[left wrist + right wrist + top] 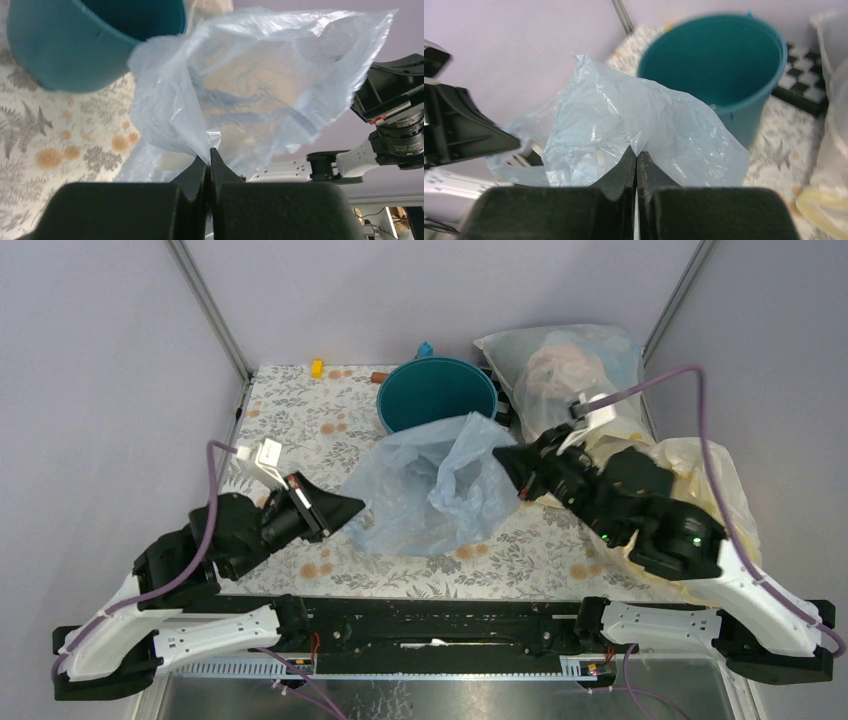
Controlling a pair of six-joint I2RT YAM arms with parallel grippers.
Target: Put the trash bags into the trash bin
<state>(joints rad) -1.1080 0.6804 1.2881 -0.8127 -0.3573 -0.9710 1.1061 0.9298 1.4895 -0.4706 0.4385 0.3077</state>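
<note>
The light-blue trash bag (430, 488) hangs stretched between my two grippers, just in front of the teal trash bin (437, 393) at the back middle of the table. My left gripper (358, 506) is shut on the bag's left edge. My right gripper (499, 454) is shut on its right edge. In the left wrist view the left gripper (208, 153) pinches the bag (260, 85), with the bin (85, 40) at upper left. In the right wrist view the right gripper (636, 151) pinches the bag (624, 125), and the open bin (719, 65) stands behind it.
A large stuffed whitish bag (565, 365) lies right of the bin. A pale-yellow bag (705, 475) lies under my right arm. A checkered board (804, 80) sits beside the bin. Small yellow (317, 367) and blue (425, 348) items stand by the back wall on the floral tablecloth (300, 420).
</note>
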